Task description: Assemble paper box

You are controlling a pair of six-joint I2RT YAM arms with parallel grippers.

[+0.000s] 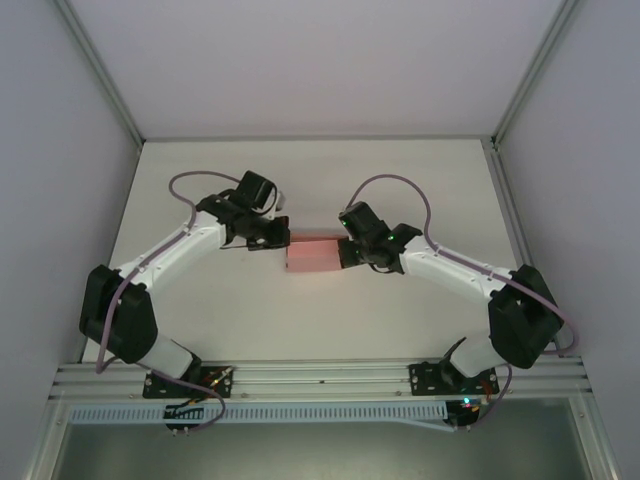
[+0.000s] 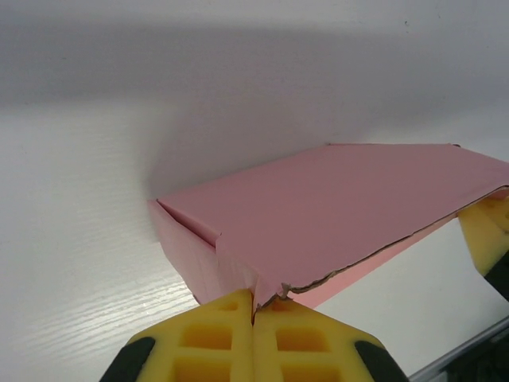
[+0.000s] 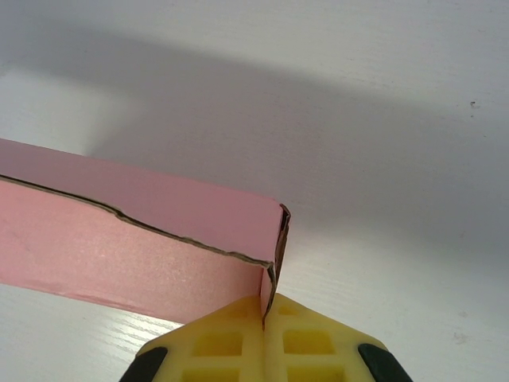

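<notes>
Top view. White table, both arms reaching in toward its middle. The pink paper box sits between the two grippers, folded up into a low rectangular shape. The left gripper meets the box's left end and the right gripper meets its right end.

Left wrist view. The left gripper is clamped tight: its yellow pads are pressed together on a near corner of the box. The edge at that corner looks ragged. The broad pink face runs away to the right, with a side flap folded down at the left end. Another yellow pad touches the box's far right edge.

Right wrist view. The right gripper is also squeezed closed, its yellow pads pinching the box's corner seam. The box stretches off to the left, with two layers of card showing along its long edge. Whether its underside touches the table cannot be told.
</notes>
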